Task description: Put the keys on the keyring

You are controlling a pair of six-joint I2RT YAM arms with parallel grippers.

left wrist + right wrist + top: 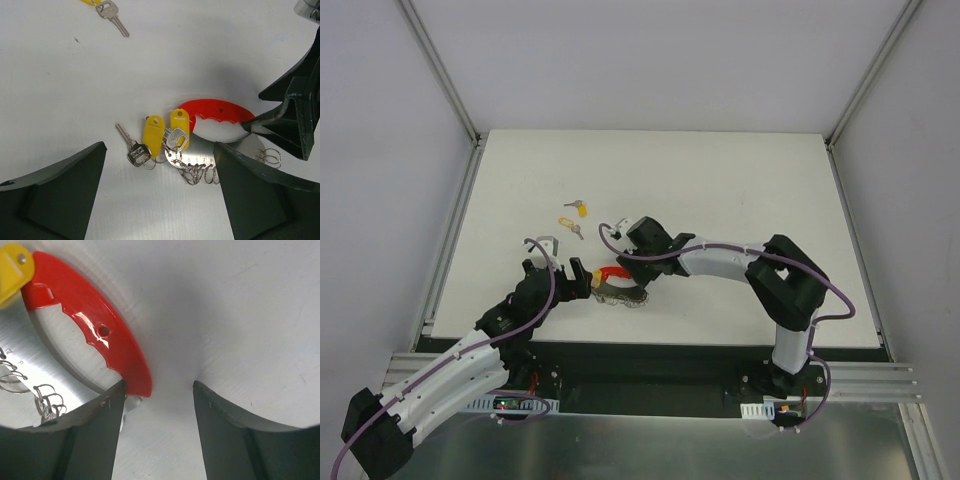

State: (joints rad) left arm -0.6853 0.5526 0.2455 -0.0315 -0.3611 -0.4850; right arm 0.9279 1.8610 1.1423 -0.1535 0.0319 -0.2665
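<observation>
The keyring lies flat on the white table: a red curved handle (215,111) (90,325) on a silver plate with small wire rings (200,162). Two keys with yellow tags (152,136) (180,127) lie at the plate's left end, seemingly hooked on its rings. Two more yellow-tagged keys lie loose farther back (582,208) (570,226). My left gripper (160,200) stands open just short of the ring, nothing between its fingers. My right gripper (159,385) is open at the handle's other end, whose red tip touches one fingertip (117,390).
My right gripper's black fingers (295,120) stand close on the right of the left wrist view. One loose key (114,17) shows at that view's top. The table's raised metal edges (455,230) run along both sides.
</observation>
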